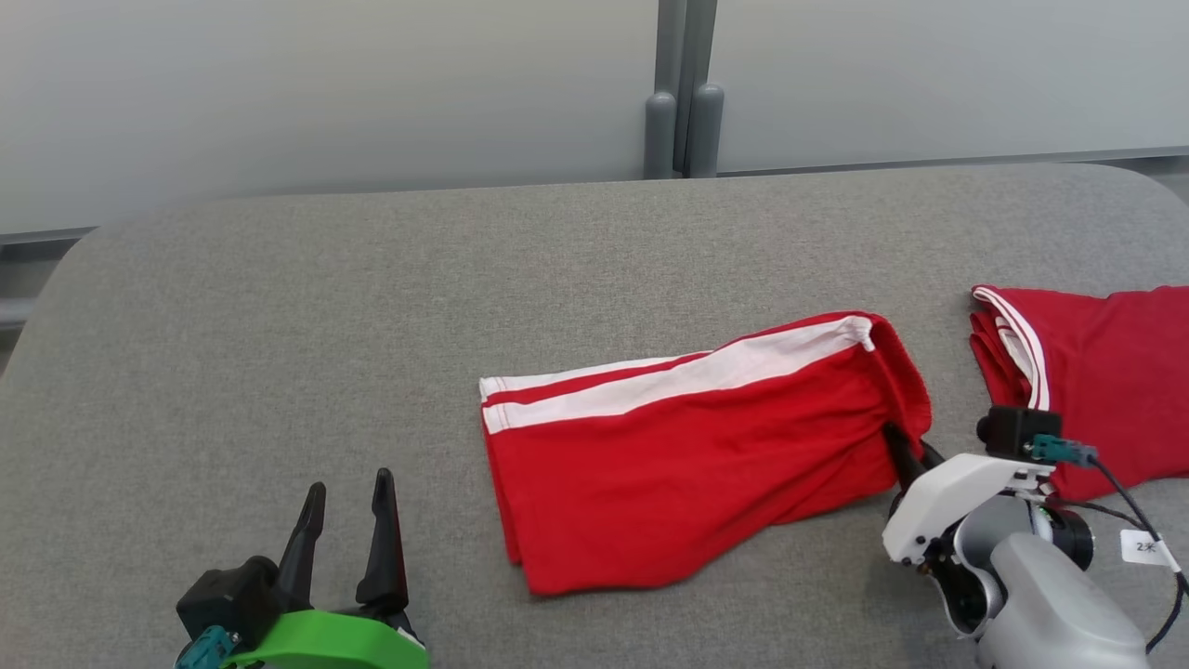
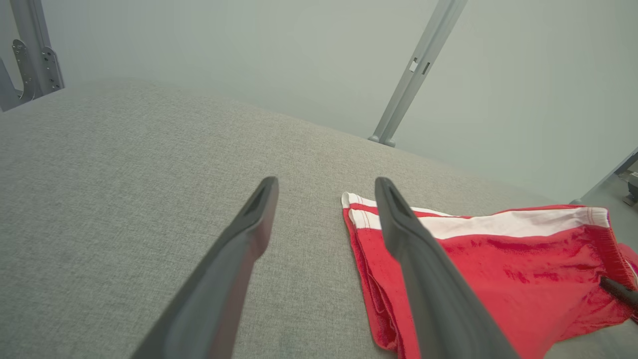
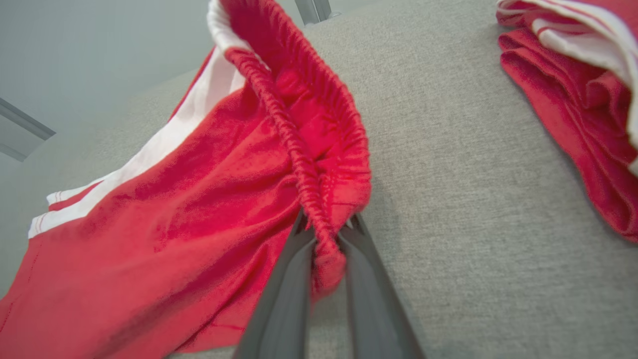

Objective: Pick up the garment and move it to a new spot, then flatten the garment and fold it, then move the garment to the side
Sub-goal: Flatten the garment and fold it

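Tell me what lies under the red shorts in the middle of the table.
Grey fabric tabletop shows around the shorts; anything beneath them is covered.

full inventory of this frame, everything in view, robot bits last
shorts: 1, red with white side stripe, lying mid-table
second garment: 1, red with white trim, right side of table, cut off by the frame
table: 1, grey fabric top, under both garments
post: 1, grey, behind the table
wall panels: 2, pale grey, either side of the post
left gripper: 1, dark on green mount, lower left, jaws open over bare table
right gripper: 1, dark on white-grey wrist, lower right, jaws shut on the shorts' waistband
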Motion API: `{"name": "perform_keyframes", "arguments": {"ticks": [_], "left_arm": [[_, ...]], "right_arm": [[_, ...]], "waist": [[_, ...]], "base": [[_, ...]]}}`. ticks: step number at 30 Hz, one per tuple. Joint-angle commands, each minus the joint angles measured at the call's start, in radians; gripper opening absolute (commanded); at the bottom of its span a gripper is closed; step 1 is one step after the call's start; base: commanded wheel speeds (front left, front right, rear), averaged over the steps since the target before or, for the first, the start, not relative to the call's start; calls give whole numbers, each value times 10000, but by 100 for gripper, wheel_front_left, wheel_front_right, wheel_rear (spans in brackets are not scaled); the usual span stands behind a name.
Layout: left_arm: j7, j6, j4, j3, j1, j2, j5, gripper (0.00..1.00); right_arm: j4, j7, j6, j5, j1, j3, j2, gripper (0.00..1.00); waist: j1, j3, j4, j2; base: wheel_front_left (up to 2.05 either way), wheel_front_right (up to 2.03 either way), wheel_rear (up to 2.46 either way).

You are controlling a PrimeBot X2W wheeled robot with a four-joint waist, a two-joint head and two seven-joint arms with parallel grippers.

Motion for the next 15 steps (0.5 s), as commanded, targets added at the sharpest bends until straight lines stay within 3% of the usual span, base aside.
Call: {"name": "perform_keyframes", "arguments": {"ticks": [1, 7, 15], "left_arm": [[-20, -29, 1, 25, -62, 12, 49, 100], [-22, -60, 9, -24, -39, -20, 103, 100], [-23, -71, 52, -101, 66, -9, 83, 100]], "right_arm": [[-186, 112, -11, -208, 45, -266, -149, 0], [-836, 627, -11, -849, 406, -1384, -317, 0], [-1957, 1485, -10, -1850, 1092, -2607, -21, 0]], "waist": [[0, -9, -96, 37], [0, -100, -221, 37], [0, -246, -262, 37]], "base": [[0, 0, 0], [0, 0, 0], [0, 0, 0]]}}
